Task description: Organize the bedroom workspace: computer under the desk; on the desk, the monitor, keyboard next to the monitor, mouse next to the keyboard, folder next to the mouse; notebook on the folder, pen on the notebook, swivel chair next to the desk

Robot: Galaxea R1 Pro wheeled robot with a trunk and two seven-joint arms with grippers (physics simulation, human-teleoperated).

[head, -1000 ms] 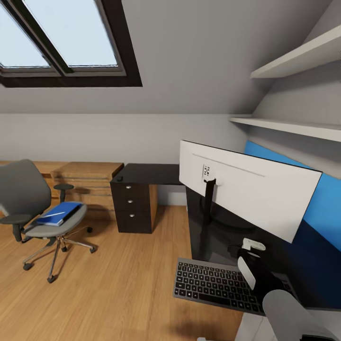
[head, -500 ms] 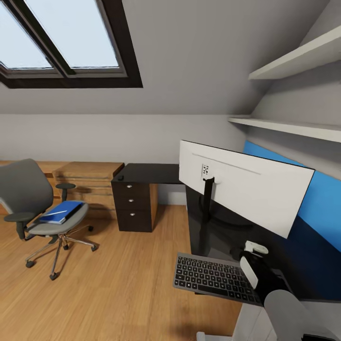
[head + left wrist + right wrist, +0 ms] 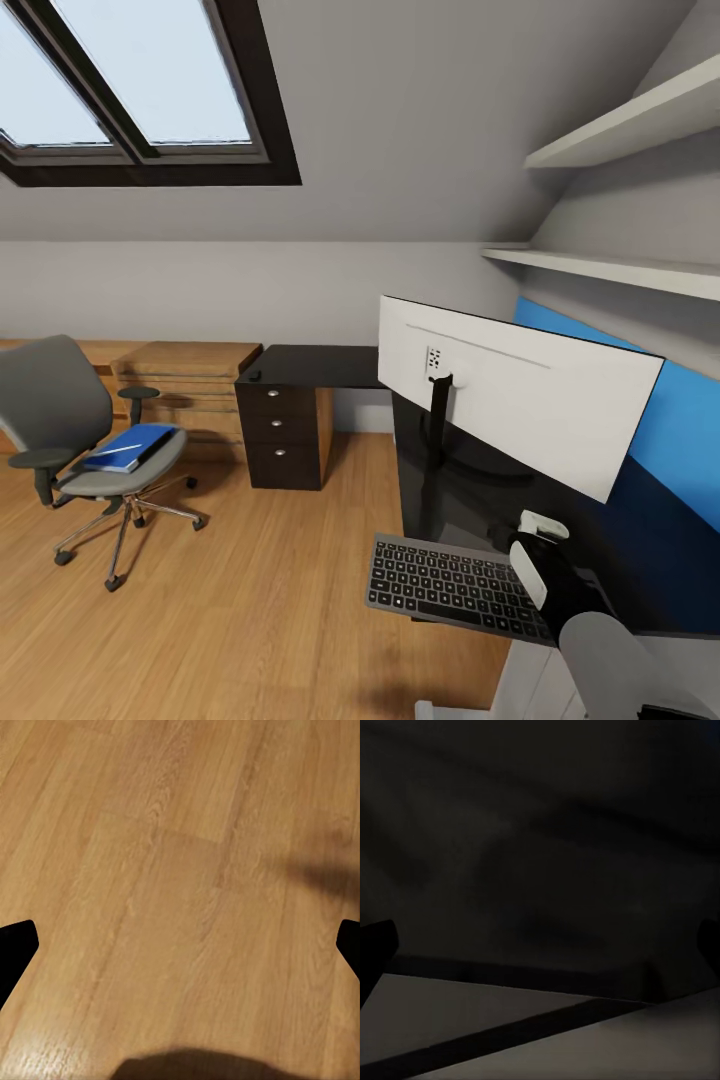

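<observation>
Both end effectors spread wide, empty, folder on swivel chair, keyboard on desk

Head view high over desk, left wrist facing floor

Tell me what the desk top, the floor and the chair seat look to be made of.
The L-shaped desk's black top looks like glossy lacquer or glass: it mirrors the monitor stand. The honey-coloured floor looks like satin wood planks or laminate: grain and board seams show. The grey swivel chair's seat looks like matte fabric, with no shine; its base looks like chrome.
</observation>
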